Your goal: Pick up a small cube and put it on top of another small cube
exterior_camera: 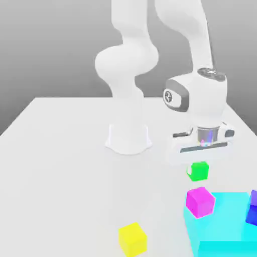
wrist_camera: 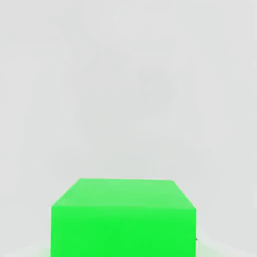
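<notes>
Gripper [exterior_camera: 199,156] clamped tight on the green cube [exterior_camera: 198,170], carried clear of the table [exterior_camera: 60,150]. Likely headed for the magenta cube [exterior_camera: 200,202] just below, a stacking base.

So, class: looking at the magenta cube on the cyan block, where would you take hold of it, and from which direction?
Grip the magenta cube across two opposite upright faces, coming straight down from above. Its flat, parallel sides suit a two-finger pinch, and its top is unobstructed. The cyan block sits underneath it.
</notes>
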